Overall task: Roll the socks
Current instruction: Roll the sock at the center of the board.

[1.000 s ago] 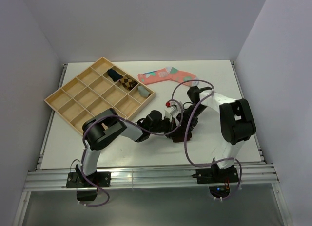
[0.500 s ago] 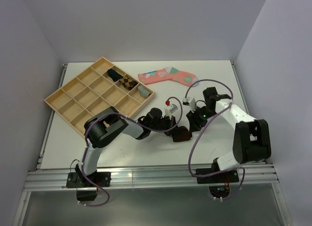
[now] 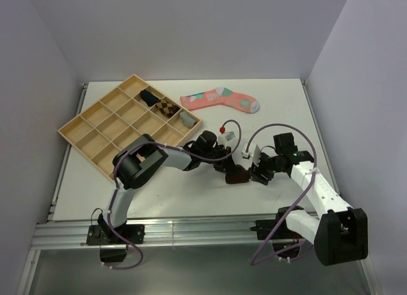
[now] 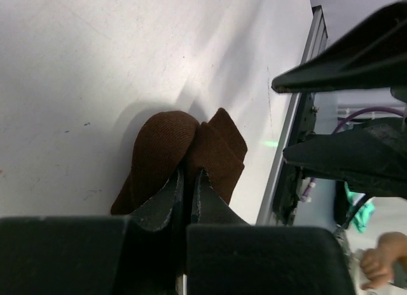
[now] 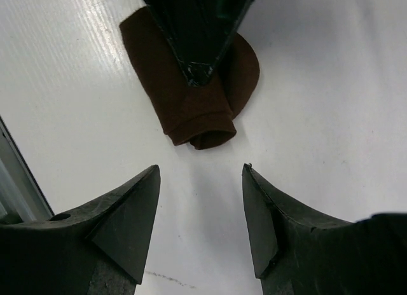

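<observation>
Biggest risk from here: losing the roll. Judging by the brown sock (image 5: pixel 181 110), wound only loosely, with one open end facing the right wrist camera and a rounded flap not yet tucked in. Likely to spring back flat if let go too early. Could also be dragged across the smooth tabletop (image 3: pixel 191 199) instead of turning, given a pinch from above with nothing else pressing the fabric down. Further danger of a clash, with left gripper (image 4: pixel 187 175) and right gripper (image 5: pixel 200 203) working close together over one small bundle, and cables looping just above. Possible too to catch only the outer layer with a closing right gripper and so pull the roll apart instead of tightening it.

As for position: lying near the middle of the tabletop, a little toward the near edge. Held by the left gripper, closed down to a thin slit with its tips dug into the crease between rolled part and flap. From the left wrist, seen bulging out on either side of that pinch. Sitting just ahead of the right gripper, spread wide with nothing in its grasp. Lined up with that gap but not inside it, with a strip of bare tabletop between. Touching the left gripper only.
</observation>
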Controlling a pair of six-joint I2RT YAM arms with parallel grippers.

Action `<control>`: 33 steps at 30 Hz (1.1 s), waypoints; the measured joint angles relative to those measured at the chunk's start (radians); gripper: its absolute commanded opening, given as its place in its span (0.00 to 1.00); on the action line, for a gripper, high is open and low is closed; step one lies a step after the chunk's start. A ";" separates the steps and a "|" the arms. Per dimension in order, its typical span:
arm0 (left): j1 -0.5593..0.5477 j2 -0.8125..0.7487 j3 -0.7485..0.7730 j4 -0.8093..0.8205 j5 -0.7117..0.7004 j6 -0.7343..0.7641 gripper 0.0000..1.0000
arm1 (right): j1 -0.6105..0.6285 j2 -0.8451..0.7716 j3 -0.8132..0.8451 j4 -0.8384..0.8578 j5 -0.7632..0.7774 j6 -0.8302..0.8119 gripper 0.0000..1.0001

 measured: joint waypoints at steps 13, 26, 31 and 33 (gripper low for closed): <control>0.058 0.071 0.084 -0.108 0.163 -0.076 0.00 | 0.211 0.003 -0.082 0.092 0.057 -0.074 0.63; 0.077 0.099 0.118 -0.162 0.235 -0.083 0.00 | 0.268 0.015 -0.090 0.212 0.120 -0.069 0.64; 0.084 0.111 0.129 -0.174 0.263 -0.084 0.00 | 0.294 0.015 -0.090 0.209 0.127 -0.076 0.64; 0.086 0.116 0.134 -0.177 0.271 -0.086 0.00 | 0.307 0.017 -0.090 0.207 0.133 -0.078 0.65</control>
